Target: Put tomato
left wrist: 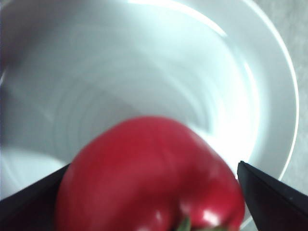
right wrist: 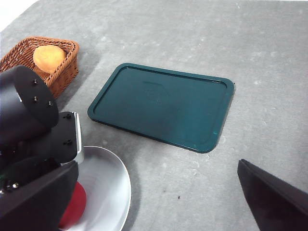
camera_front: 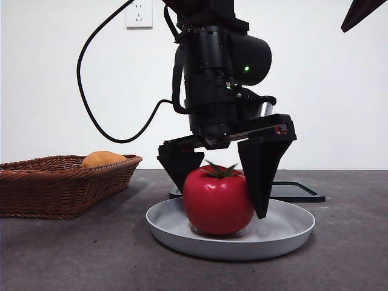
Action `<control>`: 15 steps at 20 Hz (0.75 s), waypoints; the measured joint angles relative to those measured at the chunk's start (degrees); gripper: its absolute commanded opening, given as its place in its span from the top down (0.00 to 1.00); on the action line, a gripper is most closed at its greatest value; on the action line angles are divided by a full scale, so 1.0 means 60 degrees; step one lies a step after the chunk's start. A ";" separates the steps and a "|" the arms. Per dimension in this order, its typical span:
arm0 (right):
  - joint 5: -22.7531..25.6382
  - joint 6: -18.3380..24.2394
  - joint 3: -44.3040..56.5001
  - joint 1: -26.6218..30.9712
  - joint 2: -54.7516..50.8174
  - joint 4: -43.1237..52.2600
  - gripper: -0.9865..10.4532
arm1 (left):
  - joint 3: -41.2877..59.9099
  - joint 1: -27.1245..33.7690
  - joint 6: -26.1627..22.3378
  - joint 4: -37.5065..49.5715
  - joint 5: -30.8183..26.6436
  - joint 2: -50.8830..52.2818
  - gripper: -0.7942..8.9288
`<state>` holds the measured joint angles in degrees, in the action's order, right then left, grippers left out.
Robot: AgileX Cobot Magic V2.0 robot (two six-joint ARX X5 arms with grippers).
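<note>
At the far left of the front view, well off to one side of the working gripper, a woven wicker basket [camera_front: 60,182] sits on the dark grey table [camera_front: 73,254] with a smooth orange rounded fruit [camera_front: 102,159] lying in it.

In the middle, the left gripper [camera_front: 225,193] comes down from above, a black cable [camera_front: 91,103] looping off its arm. Its two black jaws stand spread apart, one on each side of the tomato [camera_front: 218,200]. The tomato is glossy red with a green spiky stem on top, and it rests on the floor of a shallow light grey plate [camera_front: 291,233] directly beneath the gripper. The left wrist view shows the tomato [left wrist: 149,178] between the jaws with the pale plate [left wrist: 144,62] below it; a sliver of plate shows between the tomato and one jaw, while at the other jaw I cannot tell whether there is contact. The jaws are open rather than clamped.

Behind the plate, past the gripper, lies a dark green rectangular tray [camera_front: 303,193] flat on the table; the right wrist view shows the tray [right wrist: 163,106] bare, with the basket [right wrist: 62,72] beyond the left arm.

The right gripper [right wrist: 159,202] waits high up, its jaws wide apart around nothing, showing in the front view only as a black tip at the top right corner.
</note>
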<state>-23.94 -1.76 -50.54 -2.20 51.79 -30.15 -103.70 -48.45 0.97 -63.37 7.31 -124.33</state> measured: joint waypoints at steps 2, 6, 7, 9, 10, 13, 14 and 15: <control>0.0000 0.0000 0.0000 -0.0004 0.0000 0.0000 0.36 | -0.0084 0.0000 0.0000 -0.0153 0.0000 0.0000 0.17; 0.0000 0.0000 0.0000 -0.0004 0.0000 -0.0004 0.36 | -0.0171 0.0004 -0.0004 -0.0342 0.0000 0.0007 0.17; 0.0000 0.0000 0.0000 0.0000 0.0000 -0.0004 0.36 | -0.0171 0.0007 -0.0004 -0.0375 0.0000 0.0051 0.17; 0.0000 0.0004 0.0000 0.0000 0.0000 -0.0004 0.36 | -0.0171 0.0055 -0.0004 -0.0441 0.0000 0.0328 0.17; 0.0000 0.0000 0.0000 0.0000 0.0000 -0.0004 0.36 | -0.0171 0.0095 -0.0004 -0.0506 0.0000 0.0546 0.17; 0.0000 0.0000 0.0000 0.0000 0.0000 -0.0004 0.36 | -0.0171 0.0255 -0.0011 -0.0882 0.0000 0.1683 0.17; 0.0000 0.0000 0.0000 -0.0004 -0.0004 -0.0004 0.36 | -0.0171 0.0324 -0.0033 -0.1024 0.0000 0.2044 0.17; 0.0000 0.0000 0.0000 -0.0004 0.0000 0.0000 0.36 | -0.0171 0.0423 -0.0040 -0.1133 0.0004 0.2404 0.17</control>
<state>-23.94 -1.76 -50.54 -2.22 51.79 -30.15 -104.73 -45.91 0.73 -70.17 7.33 -109.91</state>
